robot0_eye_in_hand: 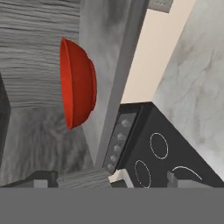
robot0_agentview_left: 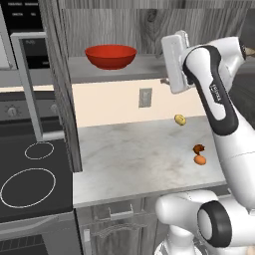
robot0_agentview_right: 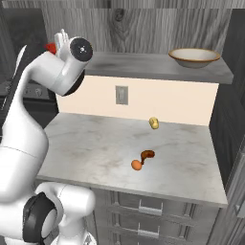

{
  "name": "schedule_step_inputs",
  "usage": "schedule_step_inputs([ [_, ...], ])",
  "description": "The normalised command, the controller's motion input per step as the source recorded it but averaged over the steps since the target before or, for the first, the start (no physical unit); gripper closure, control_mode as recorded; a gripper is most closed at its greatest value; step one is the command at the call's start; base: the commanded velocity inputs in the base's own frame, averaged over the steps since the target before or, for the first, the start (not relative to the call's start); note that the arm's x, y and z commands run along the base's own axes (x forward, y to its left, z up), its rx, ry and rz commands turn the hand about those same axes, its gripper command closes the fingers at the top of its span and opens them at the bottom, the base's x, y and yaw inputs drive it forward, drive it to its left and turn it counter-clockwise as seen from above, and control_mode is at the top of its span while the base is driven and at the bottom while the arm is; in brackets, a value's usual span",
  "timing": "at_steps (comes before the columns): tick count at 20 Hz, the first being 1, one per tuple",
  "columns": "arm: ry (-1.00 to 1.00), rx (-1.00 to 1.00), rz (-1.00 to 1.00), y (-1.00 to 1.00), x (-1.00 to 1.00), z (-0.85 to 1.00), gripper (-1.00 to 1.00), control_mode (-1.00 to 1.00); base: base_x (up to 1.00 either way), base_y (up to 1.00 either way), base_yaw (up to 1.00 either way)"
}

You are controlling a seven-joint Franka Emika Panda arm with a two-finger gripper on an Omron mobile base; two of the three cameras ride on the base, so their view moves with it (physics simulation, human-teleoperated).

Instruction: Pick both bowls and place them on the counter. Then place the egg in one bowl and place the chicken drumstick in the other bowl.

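- Your gripper stands with its jaws spread wide and nothing between them; in the hand view only the two dark finger tips rise at the bottom, well apart from each other.
- Just past them you see the red bowl side-on, because the camera is rolled; it sits on the shelf, apart from the tips, not touched.
- From the left base view, the red bowl rests upright on the grey wood-grain shelf toward its left end, and your hand is raised at the shelf's right part, level with it.
- The beige bowl sits at the shelf's right end in the right base view, also untouched.
- Neither bowl is on the counter yet, so you have no step finished.
- The egg lies on the counter toward its front edge, right of the middle, with the chicken drumstick just beside it, behind it.
- A small yellow piece lies near the back wall of the counter; it's no part of your job.
- I judge you're at the start of the first pick, heading for the red bowl.
- Left for you: bring down both bowls, then put the egg in one and the drumstick in the other.
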Motion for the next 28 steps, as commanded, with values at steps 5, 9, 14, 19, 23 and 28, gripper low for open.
schedule_step_inputs([
  [5, 0.0, 0.05, 0.0, 0.07, 0.44, 0.03, -1.0, -1.0, 0.0, 0.0, 0.0],
  [9, 0.0, 0.01, 0.0, 0.19, 0.43, 0.03, -1.0, -1.0, 0.0, 0.0, 0.0],
  [14, 0.0, 0.0, 0.0, 0.15, 0.45, 0.01, -1.0, -1.0, 0.0, 0.0, 0.0],
  [19, 0.0, 0.0, 0.0, 0.07, 0.37, 0.03, -1.0, -1.0, 0.0, 0.0, 0.0],
  [23, 0.0, 0.0, 0.0, 0.1, 0.36, 0.0, -1.0, -1.0, 0.0, 0.0, 0.0],
  [28, 0.0, 0.0, 0.0, 0.18, 0.37, 0.0, -1.0, -1.0, 0.0, 0.0, 0.0],
])
